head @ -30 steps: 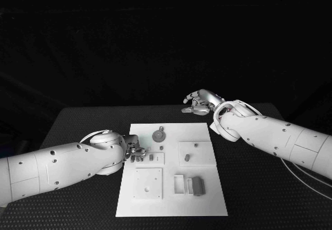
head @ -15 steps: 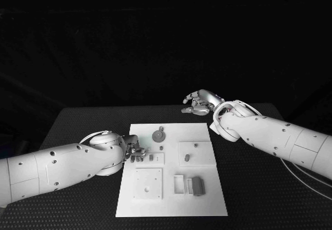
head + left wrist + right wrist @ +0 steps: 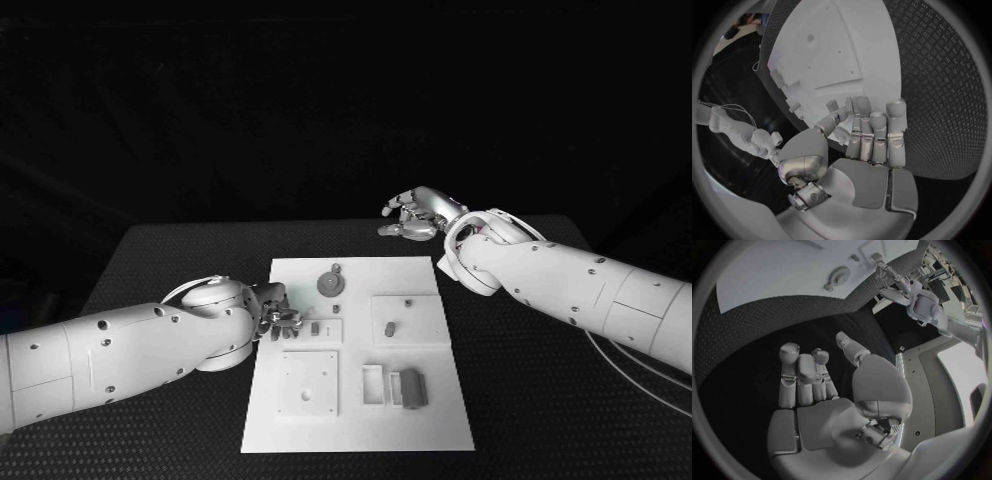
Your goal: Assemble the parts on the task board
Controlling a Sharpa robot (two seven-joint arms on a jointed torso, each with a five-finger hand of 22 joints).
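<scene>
Task board (image 3: 433, 400), a flat white rectangular plate, lies lengthwise at the middle of a black textured table (image 3: 173, 250), with small grey parts spread over its raised square panels. At the board's left edge, the robot's left hand (image 3: 281, 320), silver and many-fingered on a white arm, reaches in over the plate; in the left wrist view its fingers (image 3: 873, 135) lie close together and extended over the white surface, their tips at a small raised piece, though whether anything is pinched there cannot be told. Just beside that hand stands a small grey upright peg (image 3: 315, 327) on the upper left panel. Further up the board rests a round grey disc with a short stem (image 3: 332, 284), also seen in the right wrist view (image 3: 839, 276). Toward the middle right, a short grey block (image 3: 391, 326) stands in a square panel, and near the board's lower end a long grey bar (image 3: 413, 388) lies beside a white slotted holder (image 3: 375, 385). To the lower left sits a plain white square panel (image 3: 309, 382). Near the middle of the table's far edge, just beyond the board's far right corner, the right hand (image 3: 415, 215) hovers with its fingers (image 3: 798, 375) curled inward on nothing.
</scene>
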